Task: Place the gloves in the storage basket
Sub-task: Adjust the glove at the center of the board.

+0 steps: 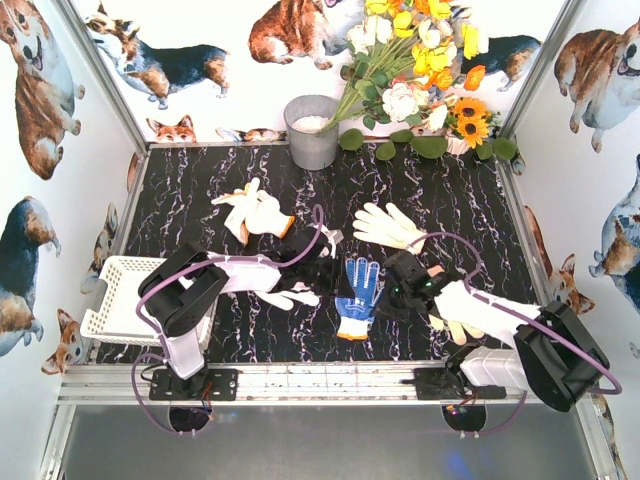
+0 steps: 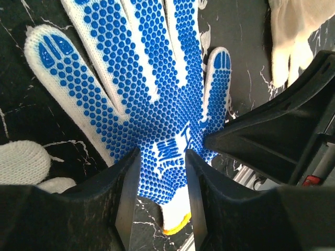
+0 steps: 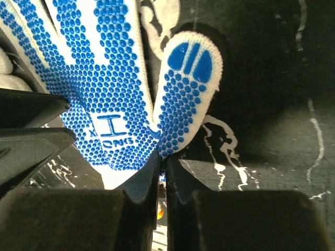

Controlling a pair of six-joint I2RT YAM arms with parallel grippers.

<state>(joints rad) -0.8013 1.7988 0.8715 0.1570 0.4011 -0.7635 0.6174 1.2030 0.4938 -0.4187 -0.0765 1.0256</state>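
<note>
Pincers meet at blue glove (image 1: 357,296), lying flat on table (image 1: 250,340). L gripper (image 2: 162,155) has jaws apart, straddling palm nr cuff. R gripper (image 3: 162,158) is clenched on glove's edge by thumb base. White gloves (image 1: 256,213) (image 1: 390,226) lie further back, well apart. Basket (image 1: 112,300) sits at left edge, away from blue glove.

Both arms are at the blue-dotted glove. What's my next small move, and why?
Probably close the left gripper: its jaws stand open astride the palm of the blue-dotted glove, just above the cuff, while the right gripper seems shut on its thumb base.
</note>
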